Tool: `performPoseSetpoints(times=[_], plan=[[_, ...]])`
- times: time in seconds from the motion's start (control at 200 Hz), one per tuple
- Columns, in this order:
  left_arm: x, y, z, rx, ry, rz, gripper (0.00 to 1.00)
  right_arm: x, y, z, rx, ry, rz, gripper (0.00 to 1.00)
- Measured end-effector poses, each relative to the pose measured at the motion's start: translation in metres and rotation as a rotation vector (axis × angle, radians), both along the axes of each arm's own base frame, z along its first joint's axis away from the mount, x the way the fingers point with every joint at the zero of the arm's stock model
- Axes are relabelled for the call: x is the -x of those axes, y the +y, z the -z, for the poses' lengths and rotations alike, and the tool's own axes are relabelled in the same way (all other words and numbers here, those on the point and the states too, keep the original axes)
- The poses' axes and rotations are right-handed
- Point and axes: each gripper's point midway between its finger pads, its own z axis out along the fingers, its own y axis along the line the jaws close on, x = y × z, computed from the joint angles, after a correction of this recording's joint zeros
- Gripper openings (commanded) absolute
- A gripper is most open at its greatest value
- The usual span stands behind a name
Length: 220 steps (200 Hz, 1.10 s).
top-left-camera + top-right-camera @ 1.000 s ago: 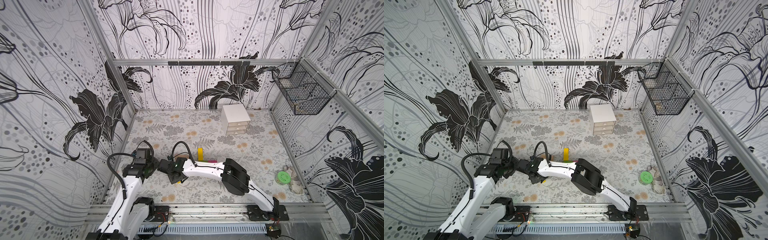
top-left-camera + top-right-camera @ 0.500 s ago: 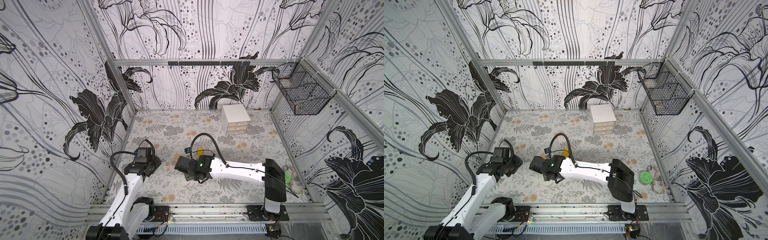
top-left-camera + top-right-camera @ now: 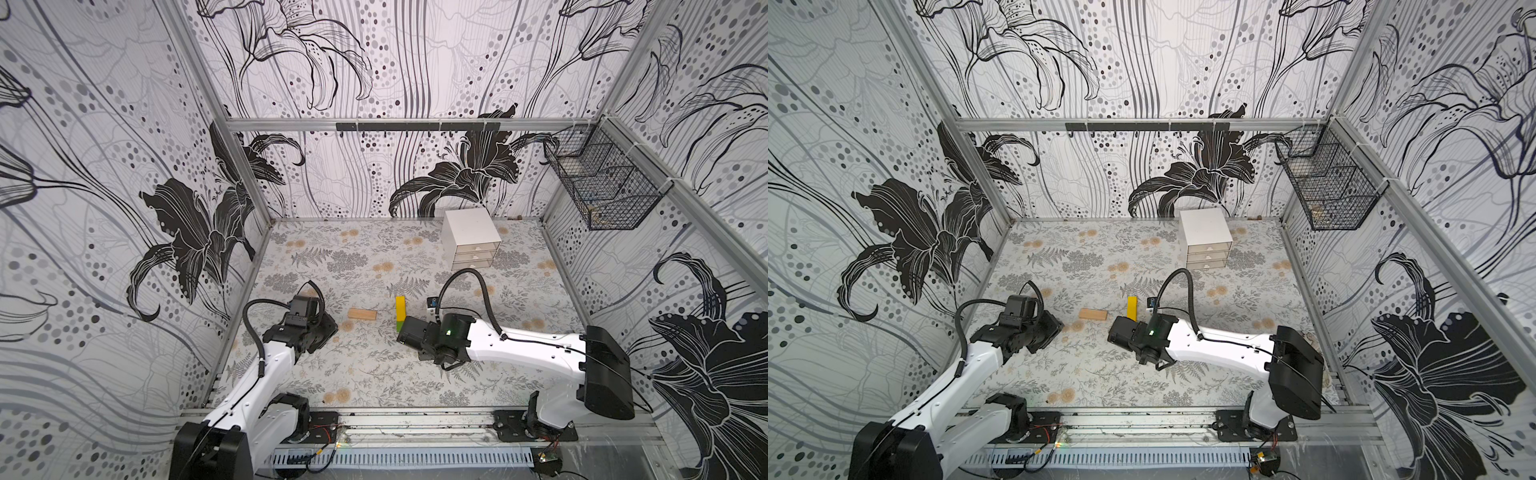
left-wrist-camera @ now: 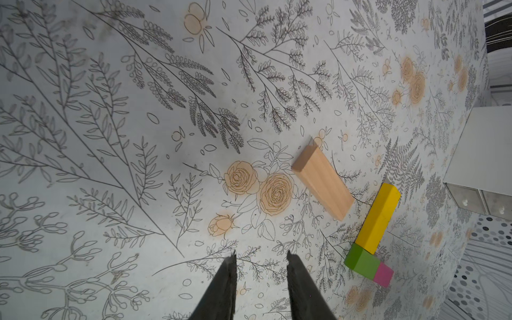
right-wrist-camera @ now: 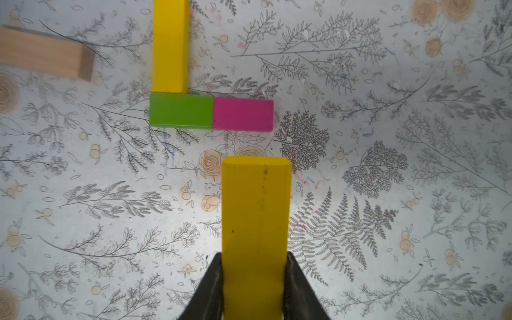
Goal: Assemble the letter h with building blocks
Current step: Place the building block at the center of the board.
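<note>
Mat (image 3: 374,374) with the fern print covers the whole floor, with a white drawer box (image 3: 467,226) at the back. Right gripper (image 5: 254,256) is pinching the held yellow block (image 5: 256,207) by one end; the free end is near the magenta block (image 5: 243,115), not touching. Left gripper (image 4: 261,255) has its jaws spread with nothing between them, near the tan block (image 4: 322,182), which lies flat by itself. The lying yellow block (image 5: 169,47) butts against the green block (image 5: 181,110), and magenta sits end to end with green, so it's an L for now.
</note>
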Motion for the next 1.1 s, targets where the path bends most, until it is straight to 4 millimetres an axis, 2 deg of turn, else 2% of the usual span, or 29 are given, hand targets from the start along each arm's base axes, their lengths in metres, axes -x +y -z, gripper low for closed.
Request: performPoseSetpoints(times=[0.26,0.466,0.566,0.696,0.811,0.941,1.101], plan=[[-0.002,-0.013,0.003,0.014,-0.003,0.028,0.33,0.005,-0.011,0.011,0.021,0.017,0.043,0.08],[-0.004,-0.014,0.002,0.017,-0.009,0.027,0.33,0.005,-0.007,0.012,0.018,0.026,0.044,0.05],[-0.004,-0.013,0.002,0.014,-0.01,0.019,0.32,0.003,0.01,0.015,0.011,0.042,0.036,0.04],[-0.004,-0.011,0.003,0.019,-0.016,-0.001,0.32,0.002,0.048,0.027,0.003,0.065,0.013,0.03],[0.003,-0.01,0.013,0.025,0.005,-0.016,0.32,0.005,0.077,0.041,-0.009,0.089,0.004,0.03],[0.012,-0.009,0.026,0.027,0.039,-0.019,0.31,0.007,0.084,0.054,0.0,0.109,0.016,0.03],[0.011,-0.01,0.025,0.03,0.03,-0.018,0.32,0.009,0.086,0.062,0.008,0.125,0.036,0.04]])
